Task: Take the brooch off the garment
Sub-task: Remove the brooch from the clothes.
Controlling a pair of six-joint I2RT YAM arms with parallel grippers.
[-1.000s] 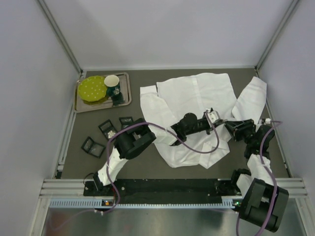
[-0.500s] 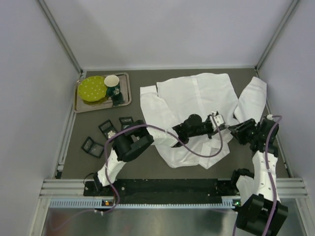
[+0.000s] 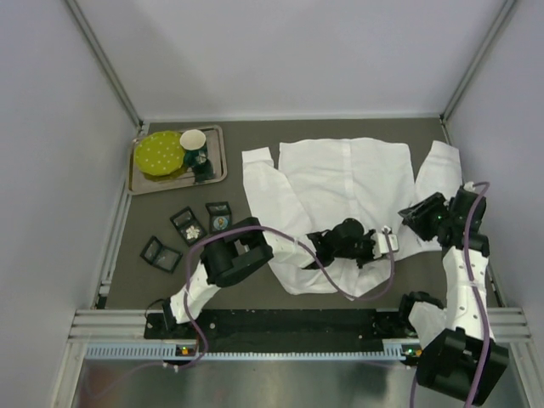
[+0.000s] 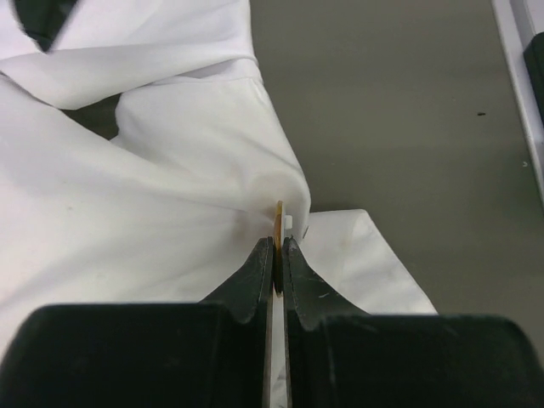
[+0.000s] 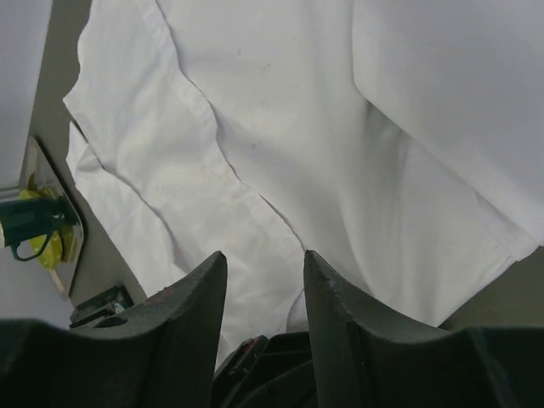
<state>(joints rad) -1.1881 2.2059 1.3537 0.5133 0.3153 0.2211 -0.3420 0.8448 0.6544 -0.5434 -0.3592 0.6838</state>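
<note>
White garment (image 3: 340, 174) cloth is puckered at its near hem, where a thin gold brooch (image 4: 278, 219) is clamped edge-on by the fully closed left end effector (image 4: 278, 245). The right end effector (image 5: 262, 263), parted and empty, is held over the garment's right side.

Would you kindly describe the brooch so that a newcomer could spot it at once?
Start at the big white shirt, then find the left gripper shut at its near right edge. The brooch is the thin gold-coloured sliver pinched edge-on between those black fingers, the only yellow against white cloth.
</note>
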